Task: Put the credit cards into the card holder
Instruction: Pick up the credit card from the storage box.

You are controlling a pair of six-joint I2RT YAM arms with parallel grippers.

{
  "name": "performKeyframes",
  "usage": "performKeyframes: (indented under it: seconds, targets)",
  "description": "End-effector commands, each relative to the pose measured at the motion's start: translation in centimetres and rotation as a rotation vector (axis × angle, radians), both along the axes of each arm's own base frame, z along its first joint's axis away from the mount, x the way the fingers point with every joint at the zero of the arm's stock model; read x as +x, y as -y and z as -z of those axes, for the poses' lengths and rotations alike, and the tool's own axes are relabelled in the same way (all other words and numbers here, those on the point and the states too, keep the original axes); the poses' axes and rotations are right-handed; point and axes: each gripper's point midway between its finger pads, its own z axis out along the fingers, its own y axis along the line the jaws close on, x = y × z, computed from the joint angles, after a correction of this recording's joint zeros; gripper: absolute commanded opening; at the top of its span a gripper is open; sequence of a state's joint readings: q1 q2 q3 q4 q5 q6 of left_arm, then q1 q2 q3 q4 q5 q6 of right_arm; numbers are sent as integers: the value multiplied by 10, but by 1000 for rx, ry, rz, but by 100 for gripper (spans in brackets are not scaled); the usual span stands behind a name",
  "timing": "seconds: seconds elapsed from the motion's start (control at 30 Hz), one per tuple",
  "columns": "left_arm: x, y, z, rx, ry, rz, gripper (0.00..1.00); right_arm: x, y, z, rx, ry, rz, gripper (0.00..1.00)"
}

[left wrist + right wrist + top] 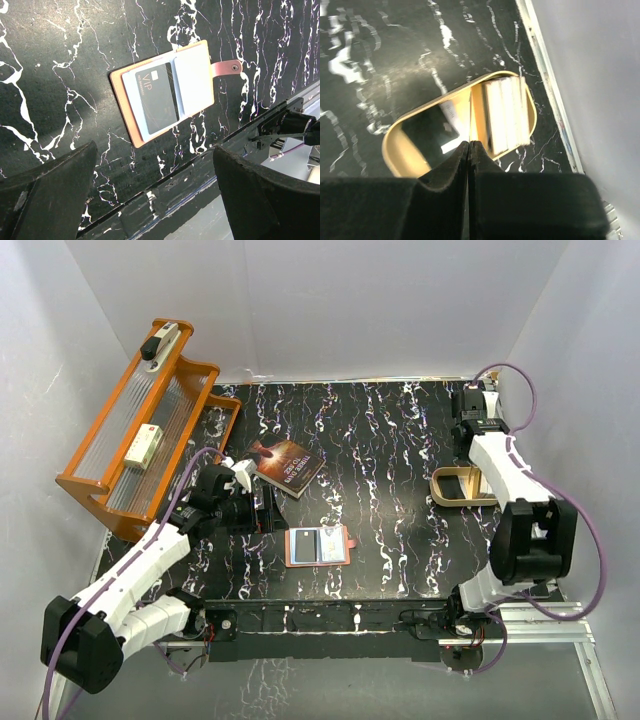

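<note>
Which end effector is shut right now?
The right end effector, jaws pressed together over the beige-gold rounded tin; the left end effector gapes wide.

Card holder (pixel 122 95) open flat, dark card (pixel 157 97) and pale card (pixel 193 80) inside

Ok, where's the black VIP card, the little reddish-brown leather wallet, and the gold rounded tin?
black VIP card (pixel 157 97): left wrist view, its middle.
reddish-brown leather wallet (pixel 223 69): left wrist view, its snap tab.
gold rounded tin (pixel 400 157): right wrist view, left inner wall.
</note>
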State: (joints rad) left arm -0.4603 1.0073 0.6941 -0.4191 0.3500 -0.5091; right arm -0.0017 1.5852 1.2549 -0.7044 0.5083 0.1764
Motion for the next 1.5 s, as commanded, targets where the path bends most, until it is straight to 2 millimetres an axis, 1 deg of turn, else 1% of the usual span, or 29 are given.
performKeyframes:
  seconds: [0.0, 0.07, 0.1, 0.2, 0.27, 0.33, 0.43, 0.53, 0.6, 0.63, 0.73, 0.83, 0.9, 1.03, 1.13, 1.23, 1.3, 1.4, 1.43, 1.47]
  targets:
    - [1, 4, -14, -30, 17, 2, 99, 4, -44, -69, 61, 197, -94, 0]
    - [1, 7, -15, -43, 3, -3, 99, -1, -69, -86, 89, 245, -162, 0]
    - [1, 9, -17, -55, -5, -5, 99, -5, -80, -91, 97, 259, -188, 0]
    - [5, 16, -24, -110, -10, -24, 98, -17, -119, -99, 193, 292, -276, 0]
    - [8, 25, -31, -166, -15, -27, 98, -25, -140, -103, 261, 321, -325, 0]
    - [11, 35, -38, -231, -32, -32, 95, -34, -165, -106, 353, 348, -387, 0]
    - [15, 49, -47, -323, -63, -34, 88, -47, -207, -114, 548, 408, -493, 0]
    - [17, 63, -59, -435, -97, -33, 76, -66, -249, -120, 769, 452, -592, 0]
    - [17, 70, -68, -512, -121, -35, 71, -81, -277, -121, 935, 458, -648, 0]
    - [17, 73, -74, -550, -124, -34, 69, -88, -288, -118, 1009, 451, -660, 0]
    - [19, 79, -91, -630, -114, -28, 63, -108, -314, -128, 1173, 475, -708, 0]
    - [21, 84, -107, -684, -73, 10, 56, -122, -334, -143, 1299, 493, -761, 0]
    - [21, 87, -115, -706, -57, 44, 54, -131, -343, -152, 1363, 489, -793, 0]
    - [17, 94, -132, -767, -29, 102, 52, -141, -352, -166, 1423, 514, -818, 0]
    - [15, 97, -141, -795, -10, 129, 51, -147, -357, -171, 1497, 515, -829, 0]
    - [12, 101, -149, -820, 1, 155, 48, -153, -362, -174, 1523, 511, -840, 0]
    - [10, 102, -154, -845, 7, 166, 45, -153, -362, -170, 1515, 506, -832, 0]
    - [9, 100, -160, -865, 32, 161, 39, -152, -361, -162, 1505, 494, -817, 0]
    - [10, 100, -160, -865, 39, 155, 34, -152, -362, -158, 1504, 486, -810, 0]
    - [10, 98, -159, -861, 47, 146, 23, -152, -362, -154, 1504, 475, -803, 0]
